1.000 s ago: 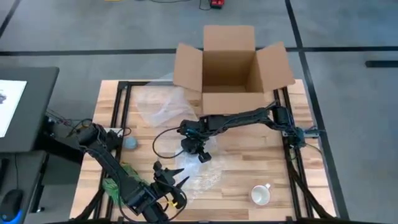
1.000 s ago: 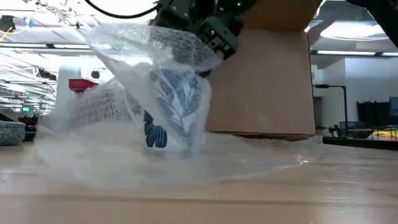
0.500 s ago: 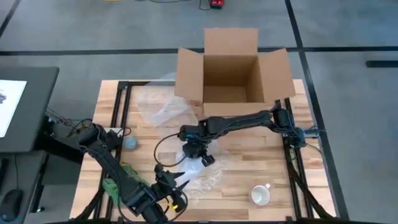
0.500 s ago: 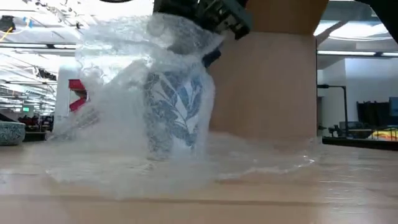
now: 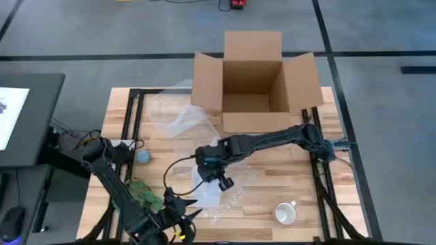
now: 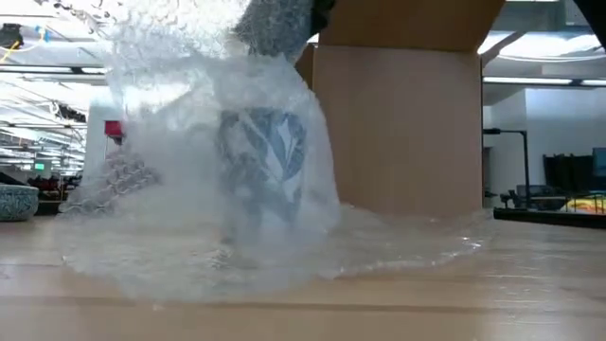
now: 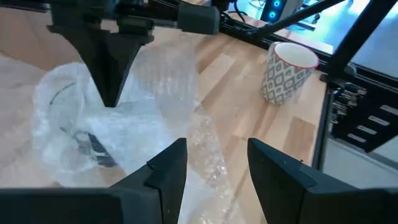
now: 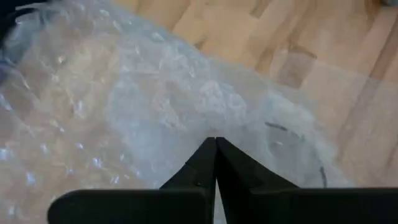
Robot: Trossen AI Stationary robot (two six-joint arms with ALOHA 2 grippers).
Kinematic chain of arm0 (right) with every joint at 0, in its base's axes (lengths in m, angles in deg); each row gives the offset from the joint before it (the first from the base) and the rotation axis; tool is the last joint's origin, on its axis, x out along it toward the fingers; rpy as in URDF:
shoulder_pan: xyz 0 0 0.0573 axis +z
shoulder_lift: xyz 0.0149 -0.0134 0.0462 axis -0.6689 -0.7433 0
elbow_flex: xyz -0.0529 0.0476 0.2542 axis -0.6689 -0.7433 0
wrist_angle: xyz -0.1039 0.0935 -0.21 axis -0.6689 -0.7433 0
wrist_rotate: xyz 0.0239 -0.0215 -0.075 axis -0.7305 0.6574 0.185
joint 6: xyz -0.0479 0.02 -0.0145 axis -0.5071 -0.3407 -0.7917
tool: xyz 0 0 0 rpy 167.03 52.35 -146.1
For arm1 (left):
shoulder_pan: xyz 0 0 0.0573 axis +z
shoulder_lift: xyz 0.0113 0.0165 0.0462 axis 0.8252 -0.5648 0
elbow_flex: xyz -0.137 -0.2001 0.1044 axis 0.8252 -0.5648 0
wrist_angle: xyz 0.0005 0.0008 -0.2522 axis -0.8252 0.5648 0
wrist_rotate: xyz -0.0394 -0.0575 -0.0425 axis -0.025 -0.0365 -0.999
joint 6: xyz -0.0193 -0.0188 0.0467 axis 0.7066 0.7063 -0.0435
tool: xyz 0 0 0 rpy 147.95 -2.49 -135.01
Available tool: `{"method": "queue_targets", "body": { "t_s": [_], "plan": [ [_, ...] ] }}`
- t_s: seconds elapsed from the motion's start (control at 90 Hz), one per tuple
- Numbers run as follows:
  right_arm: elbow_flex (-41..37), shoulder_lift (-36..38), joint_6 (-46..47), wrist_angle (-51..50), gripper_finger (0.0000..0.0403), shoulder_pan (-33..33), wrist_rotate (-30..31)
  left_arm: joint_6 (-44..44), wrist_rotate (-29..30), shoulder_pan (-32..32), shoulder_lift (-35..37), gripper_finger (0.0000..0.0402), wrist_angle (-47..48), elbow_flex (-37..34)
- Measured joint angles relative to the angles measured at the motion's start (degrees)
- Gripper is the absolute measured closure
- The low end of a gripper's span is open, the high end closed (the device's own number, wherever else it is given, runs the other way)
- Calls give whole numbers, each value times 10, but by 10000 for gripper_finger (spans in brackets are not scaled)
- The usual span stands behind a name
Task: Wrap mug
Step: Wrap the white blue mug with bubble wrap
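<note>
Wooden tabletop (image 5: 272,170), slatted, dark frame rails either side. Open cardboard box (image 5: 253,82) at the far edge, flaps out, presumably waiting to take the wrapped piece. A loose sheet of clear wrap (image 5: 176,112) lies beside the box on the left arm's side. Nearer the middle, the working sheet of bubble wrap (image 6: 189,170) is humped over the leaf-patterned mug (image 6: 263,166), which stands upright on the tabletop with the wrap draped down its sides and spreading along the wood. The right claw (image 8: 215,149) reaches in from the right rail; its fingers are pressed together on a fold of the bubble wrap above the mug, probably to carry that edge over the top. The left claw (image 7: 214,168) sits at the near edge, fingers apart and holding nothing, aimed toward the bundle, likely placed to pin or take the free side. A second, diamond-patterned mug (image 7: 287,71) stands unwrapped near the right front corner. Small grey-blue bowl (image 5: 142,156) on the left.
</note>
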Motion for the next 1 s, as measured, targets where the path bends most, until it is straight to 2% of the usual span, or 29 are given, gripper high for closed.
{"method": "queue_targets", "body": {
  "t_s": [0.211, 0.378, 0.656, 0.833, 1.0],
  "plan": [
    [-57, -2, 38, 69, 403, -31, 27, 10, 0, -2, 0, 254, 1, 0],
    [-103, -1, 67, 120, 403, -58, 27, 11, 0, 0, 0, 254, 0, 0],
    [-140, -1, 62, 131, 403, -66, 24, 15, 2, 3, 0, 254, 0, 0],
    [-138, -1, 23, 129, 403, -56, 24, 29, 4, 10, 0, 254, 0, 0],
    [-93, -2, 12, 83, 403, -54, 24, 31, 4, 10, 0, 254, 0, 0]
  ]
}}
